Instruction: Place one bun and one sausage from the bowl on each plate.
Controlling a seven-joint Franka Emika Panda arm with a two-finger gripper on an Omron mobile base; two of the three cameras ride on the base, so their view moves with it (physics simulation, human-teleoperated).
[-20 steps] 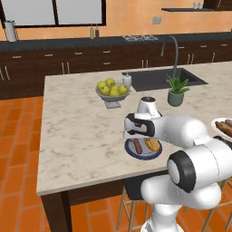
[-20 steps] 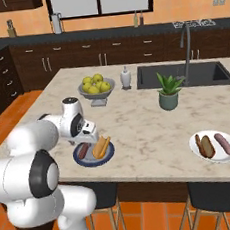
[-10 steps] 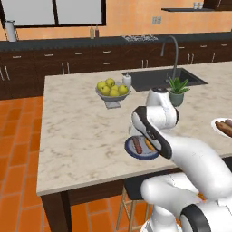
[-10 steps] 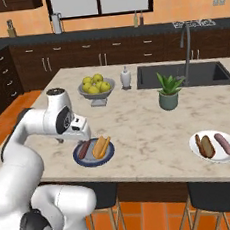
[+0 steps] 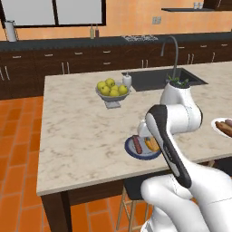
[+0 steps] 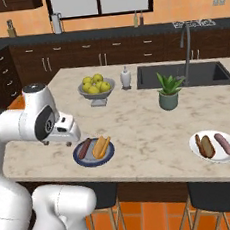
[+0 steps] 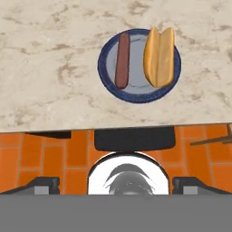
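Since a second ago, arm lifted up and back from the dark blue plate (image 7: pixel 139 65), jaws spread wide and holding nothing, finger tips at the bottom corners of the hand view. On that plate, sausage (image 7: pixel 122 60) and bun (image 7: pixel 159 56) side by side, close to the near edge of the worktop (image 6: pixel 138 129). White plate (image 6: pixel 215 146) well apart toward the right end, carrying a bun and sausage. Bare worktop between the plates; apple bowl (image 6: pixel 96 88) and potted plant (image 6: pixel 168 92) farther back.
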